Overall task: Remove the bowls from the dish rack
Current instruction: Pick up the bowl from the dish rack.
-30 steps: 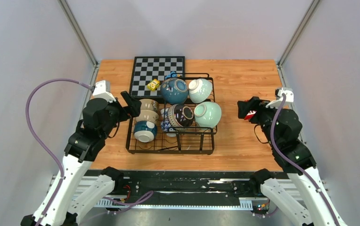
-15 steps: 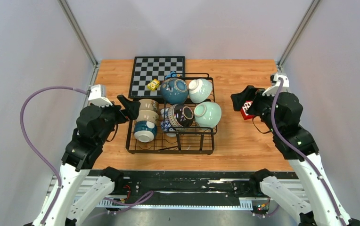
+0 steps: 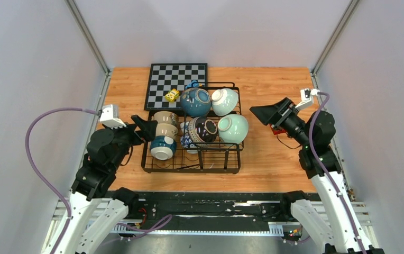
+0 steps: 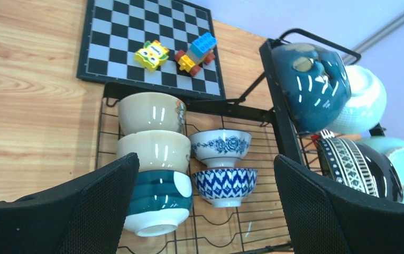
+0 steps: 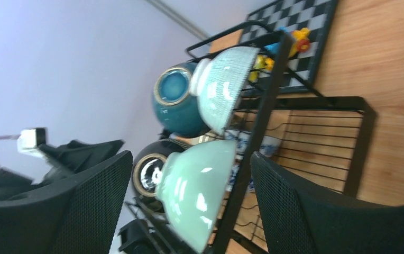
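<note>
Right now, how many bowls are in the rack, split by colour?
Pale mint bowls: 2
Teal blue bowl: 1
Dark striped bowl: 1
Blue-and-white patterned bowls: 2
Beige bowls: 2
Blue-banded bowl: 1
Total: 9, all in the dish rack.

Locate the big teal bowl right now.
Top view: the teal bowl sits at the far edge of the dish rack, left of the far pale mint bowl, beside the chessboard.
</note>
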`<state>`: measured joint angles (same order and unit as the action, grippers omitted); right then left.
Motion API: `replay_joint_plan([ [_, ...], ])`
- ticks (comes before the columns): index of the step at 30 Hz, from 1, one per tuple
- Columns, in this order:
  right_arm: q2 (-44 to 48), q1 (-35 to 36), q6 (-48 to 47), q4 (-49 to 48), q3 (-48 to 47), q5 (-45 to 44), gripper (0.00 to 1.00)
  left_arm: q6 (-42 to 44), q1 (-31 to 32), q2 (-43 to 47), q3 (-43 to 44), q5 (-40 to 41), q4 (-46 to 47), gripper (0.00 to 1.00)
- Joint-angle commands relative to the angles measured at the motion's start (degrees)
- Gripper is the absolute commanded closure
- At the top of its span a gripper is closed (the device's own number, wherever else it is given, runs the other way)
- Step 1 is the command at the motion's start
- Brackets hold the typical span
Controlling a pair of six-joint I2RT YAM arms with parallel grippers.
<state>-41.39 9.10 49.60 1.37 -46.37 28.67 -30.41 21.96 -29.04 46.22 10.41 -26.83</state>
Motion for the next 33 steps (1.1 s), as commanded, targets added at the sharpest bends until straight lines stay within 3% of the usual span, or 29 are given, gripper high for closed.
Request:
replay_joint_plan([
  [1,2.93,-0.23,4.15,-8.89,1.38,7.79,0.16,1.17,1.04,0.86,-1.53,-4.92,2.99,0.00],
  [5,4.30,0.48,5.01,-7.72,3.11,7.36,0.19,0.13,1.07,0.91,-1.87,-5.07,2.86,0.00],
  [12,9.29,1.44,0.80,4.32,6.52,2.08,0.19,-1.37,1.05,0.10,-2.43,-6.28,3.29,0.00],
  [26,12.14,2.18,7.94,-5.04,15.38,6.63,0.25,-3.39,1.07,-3.26,-4.45,-9.11,5.56,0.00],
  [33,10.94,2.46,10.47,-10.10,15.95,8.62,0.33,-4.58,1.07,-3.38,-4.70,-10.06,7.44,0.00],
])
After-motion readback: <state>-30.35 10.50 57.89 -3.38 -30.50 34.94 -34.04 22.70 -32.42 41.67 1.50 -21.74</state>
